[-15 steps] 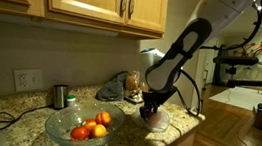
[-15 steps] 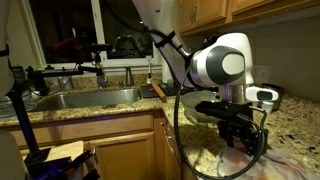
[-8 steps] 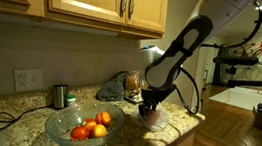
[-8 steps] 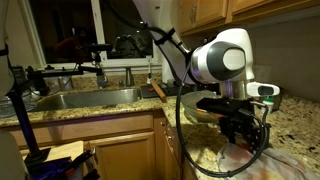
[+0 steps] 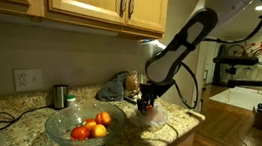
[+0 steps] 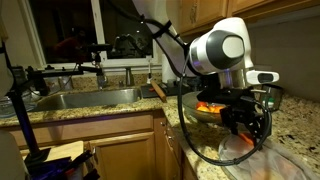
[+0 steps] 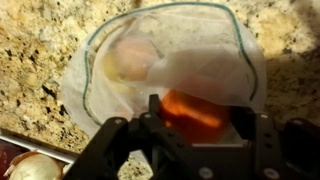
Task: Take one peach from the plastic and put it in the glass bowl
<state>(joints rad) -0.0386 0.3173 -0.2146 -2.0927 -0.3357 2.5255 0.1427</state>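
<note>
My gripper [image 7: 190,118] is shut on an orange peach [image 7: 188,108] and holds it still partly inside the clear plastic bag [image 7: 200,55] on the granite counter. Another pale peach [image 7: 130,58] lies inside the bag. In an exterior view the gripper [image 5: 147,106] hangs over the plastic bag [image 5: 156,117], to the right of the glass bowl [image 5: 64,127], which holds several peaches [image 5: 92,128]. In the other exterior view the gripper [image 6: 248,122] is lifted over the bag [image 6: 262,165].
A metal cup [image 5: 60,96] and a wall outlet [image 5: 28,78] stand behind the bowl. A cloth heap [image 5: 120,84] lies at the back. A sink [image 6: 85,97] with a faucet is further along the counter. The counter's front edge [image 5: 158,137] is near the bag.
The gripper has risen with the peach in it. The bowl has not moved, and the bag has been pulled up a little.
</note>
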